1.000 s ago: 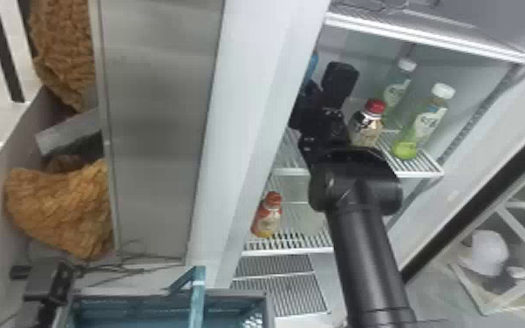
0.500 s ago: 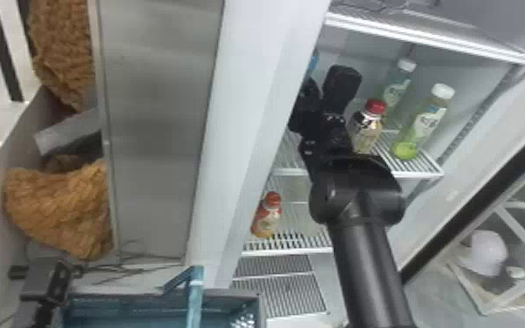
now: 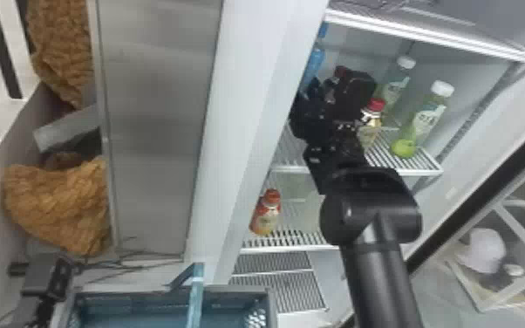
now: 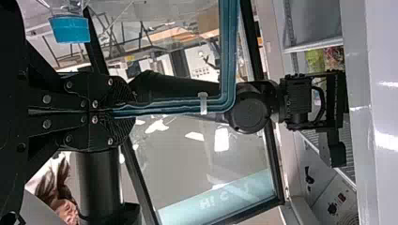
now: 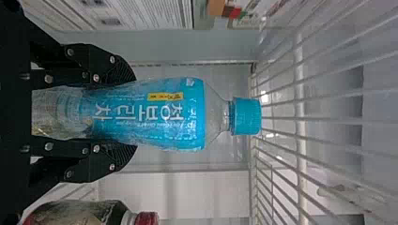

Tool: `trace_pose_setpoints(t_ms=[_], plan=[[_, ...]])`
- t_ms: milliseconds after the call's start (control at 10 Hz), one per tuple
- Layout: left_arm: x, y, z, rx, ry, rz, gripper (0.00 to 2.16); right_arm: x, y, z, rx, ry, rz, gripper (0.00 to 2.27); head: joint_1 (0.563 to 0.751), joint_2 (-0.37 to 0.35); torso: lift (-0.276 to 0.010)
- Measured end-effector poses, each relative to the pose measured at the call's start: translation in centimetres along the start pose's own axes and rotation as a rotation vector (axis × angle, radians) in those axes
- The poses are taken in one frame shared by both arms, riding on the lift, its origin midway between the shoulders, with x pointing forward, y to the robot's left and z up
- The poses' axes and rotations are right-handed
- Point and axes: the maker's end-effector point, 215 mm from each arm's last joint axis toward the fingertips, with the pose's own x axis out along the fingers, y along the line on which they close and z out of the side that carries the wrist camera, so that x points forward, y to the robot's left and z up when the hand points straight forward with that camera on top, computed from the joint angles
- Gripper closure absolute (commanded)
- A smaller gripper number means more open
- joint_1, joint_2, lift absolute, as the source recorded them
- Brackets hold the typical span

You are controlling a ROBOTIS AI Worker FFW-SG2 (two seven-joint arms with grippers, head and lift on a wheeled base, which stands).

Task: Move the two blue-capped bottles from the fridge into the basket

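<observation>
Head view: slatted fridge shelf (image 3: 410,164); right gripper (image 3: 311,90) clasps bottle (image 3: 315,62), left gripper (image 3: 59,277) pinches handle (image 3: 196,298).

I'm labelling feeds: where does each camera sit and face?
Head view: on head, facing forward and down at fridge and basket; right arm shows.
Left wrist view: on left wrist, facing past its jaws, shut on the basket handle, toward right arm.
Right wrist view: on right wrist, facing blue-capped bottle between its jaws.
Head and left wrist share the right arm.
</observation>
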Motion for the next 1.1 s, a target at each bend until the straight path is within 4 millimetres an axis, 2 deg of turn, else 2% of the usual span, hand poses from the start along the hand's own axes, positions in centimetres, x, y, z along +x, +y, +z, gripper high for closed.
trace_pose_setpoints(t_ms=[500, 800, 1100], plan=[[0.0, 0.0, 0.0, -0.001, 0.000, 0.000, 1.14, -4.3, 1.2, -0.2, 0.011, 0.021, 0.039, 1.27, 0.694, -0.350, -0.076], [0.1, 0.1, -0.1, -0.002, -0.001, 0.000, 1.14, -7.0, 1.9, 0.6, 0.026, 0.014, 0.063, 1.27, 0.695, -0.350, -0.076], [0.1, 0.0, -0.1, -0.003, -0.001, -0.003, 1.14, -9.8, 1.2, 1.2, 0.028, 0.014, 0.058, 1.27, 0.695, -0.350, -0.076]])
